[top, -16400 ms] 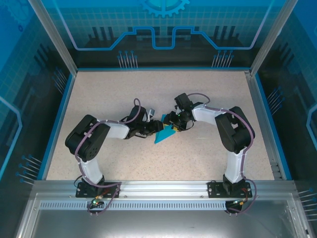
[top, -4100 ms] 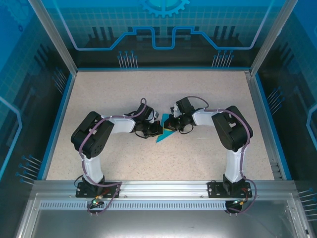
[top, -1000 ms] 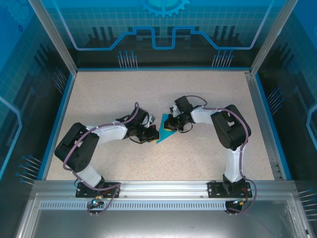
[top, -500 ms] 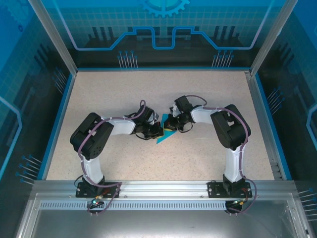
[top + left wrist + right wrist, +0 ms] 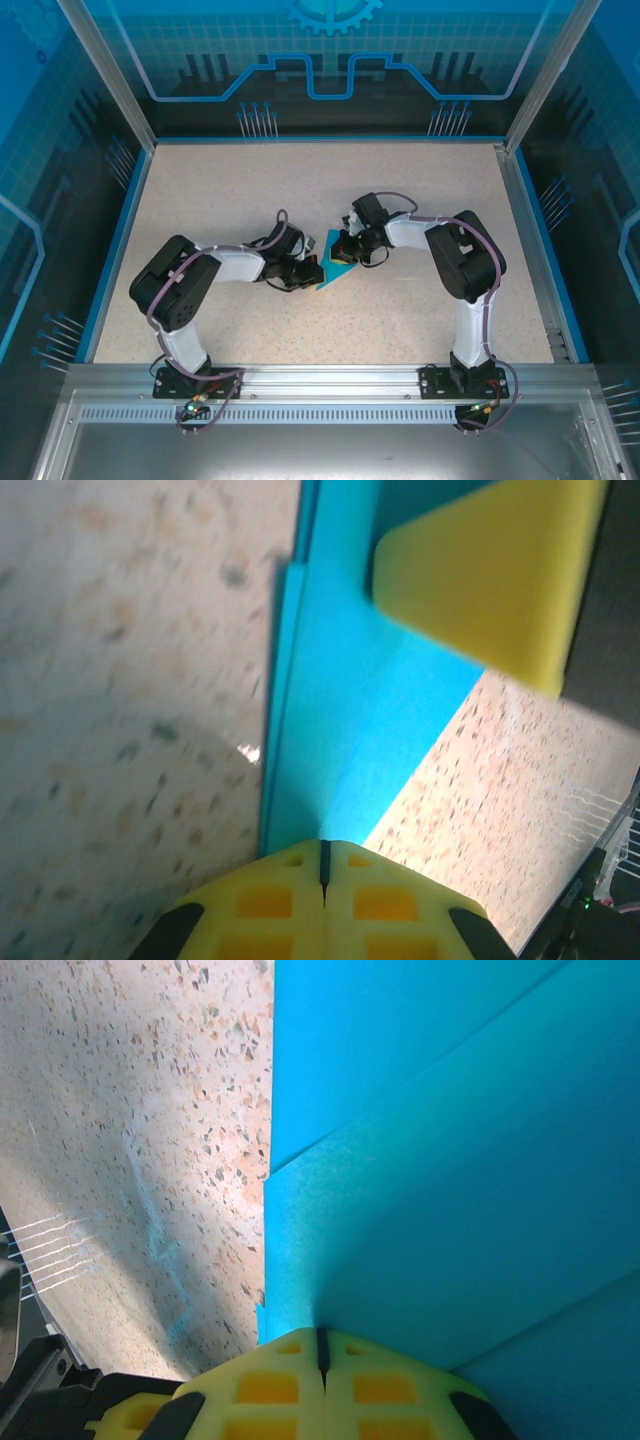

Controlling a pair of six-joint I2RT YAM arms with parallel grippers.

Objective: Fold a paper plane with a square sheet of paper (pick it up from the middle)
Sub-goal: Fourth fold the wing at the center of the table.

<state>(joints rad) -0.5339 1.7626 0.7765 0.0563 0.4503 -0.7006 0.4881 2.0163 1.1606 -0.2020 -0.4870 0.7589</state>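
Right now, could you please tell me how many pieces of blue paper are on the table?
1: the folded blue paper lies mid-table, under the tips of the shut left gripper and right gripper; another could hide beneath them.

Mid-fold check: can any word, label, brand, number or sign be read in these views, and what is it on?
No readable text anywhere.
The folded turquoise paper is plain.
The yellow tips of the left gripper and the right gripper bear no marks.
The blue back panel carries a gear-and-circuit graphic, with no letters or digits.
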